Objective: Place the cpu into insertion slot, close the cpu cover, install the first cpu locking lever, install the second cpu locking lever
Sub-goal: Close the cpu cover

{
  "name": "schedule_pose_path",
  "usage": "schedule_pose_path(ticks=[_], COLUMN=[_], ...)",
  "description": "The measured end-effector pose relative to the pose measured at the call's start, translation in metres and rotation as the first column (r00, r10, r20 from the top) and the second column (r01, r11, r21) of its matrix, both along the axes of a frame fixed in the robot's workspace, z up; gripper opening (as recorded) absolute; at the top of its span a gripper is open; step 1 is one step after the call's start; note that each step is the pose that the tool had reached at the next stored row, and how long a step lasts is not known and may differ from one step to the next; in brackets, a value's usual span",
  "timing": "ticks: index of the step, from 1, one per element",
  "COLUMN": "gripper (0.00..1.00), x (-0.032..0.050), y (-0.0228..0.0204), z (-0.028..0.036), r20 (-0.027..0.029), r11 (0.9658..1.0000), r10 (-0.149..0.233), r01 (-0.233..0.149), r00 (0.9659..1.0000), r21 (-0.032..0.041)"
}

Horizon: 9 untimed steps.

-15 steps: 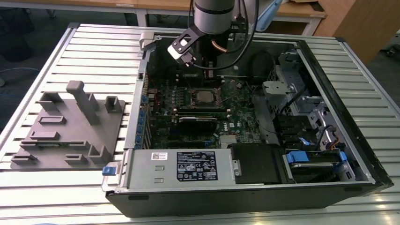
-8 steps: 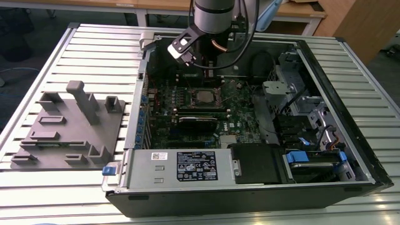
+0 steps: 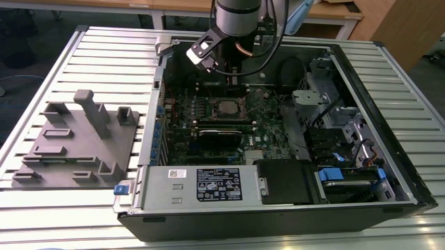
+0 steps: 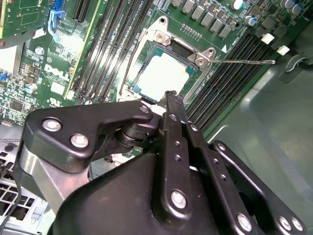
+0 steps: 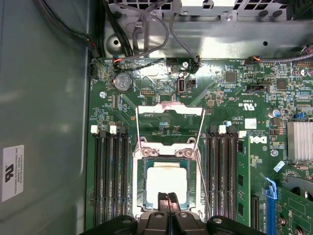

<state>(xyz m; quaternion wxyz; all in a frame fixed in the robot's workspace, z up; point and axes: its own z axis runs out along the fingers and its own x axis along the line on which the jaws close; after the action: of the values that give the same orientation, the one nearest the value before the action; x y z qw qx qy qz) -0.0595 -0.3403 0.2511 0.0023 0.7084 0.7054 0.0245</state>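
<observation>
My hand (image 5: 167, 201) hangs just over one edge of the insertion slot (image 5: 141, 195), its two fingers pinched together with nothing between them. Right under the tips the cpu (image 5: 166, 182) sits flat inside that slot. It is a small square with a pale, dull metal top, and it looks level with the frame around it. I judge it light and rigid but delicate on its underside, so I would take it only by its outer edges or press gently on the flat top, never drag it. The cpu cover (image 5: 166, 152), a thin silvery frame with its middle cut out, is open, swung up on its hinge away from the chip. It looks stiff and a little springy, best pushed at its rim. Beside the slot a thin wire lever (image 5: 204, 188) stands free, unlatched as far as I can judge. Beyond the slot lie the green board (image 5: 230, 98) and the grey case wall (image 5: 49, 98).
</observation>
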Motion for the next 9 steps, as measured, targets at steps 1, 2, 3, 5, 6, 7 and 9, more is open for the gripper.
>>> schedule_pose_path(ticks=[1,2,3,5,6,7,9], gripper=[0.11,0.11,0.11,0.11,0.11,0.11,0.11], x=[0.0000,0.0000,0.0000,0.0000,0.0000,0.0001,0.0006], y=[0.0000,0.0000,0.0000,0.0000,0.0000,0.0000,-0.0001], z=[0.0000,0.0000,0.0000,0.0001,0.0001,0.0001,0.0002], r20=[0.0000,0.0000,0.0000,0.0000,0.0000,0.0000,-0.0002], r11=[1.0000,1.0000,1.0000,1.0000,1.0000,1.0000,1.0000], r10=[0.000,0.000,0.000,0.000,0.000,0.000,0.000], r01=[0.000,0.000,0.000,0.000,0.000,0.000,0.000], r00=[1.0000,1.0000,1.0000,1.0000,1.0000,1.0000,1.0000], r21=[-0.0001,0.0000,0.0000,0.0000,0.0000,-0.0001,-0.0002])
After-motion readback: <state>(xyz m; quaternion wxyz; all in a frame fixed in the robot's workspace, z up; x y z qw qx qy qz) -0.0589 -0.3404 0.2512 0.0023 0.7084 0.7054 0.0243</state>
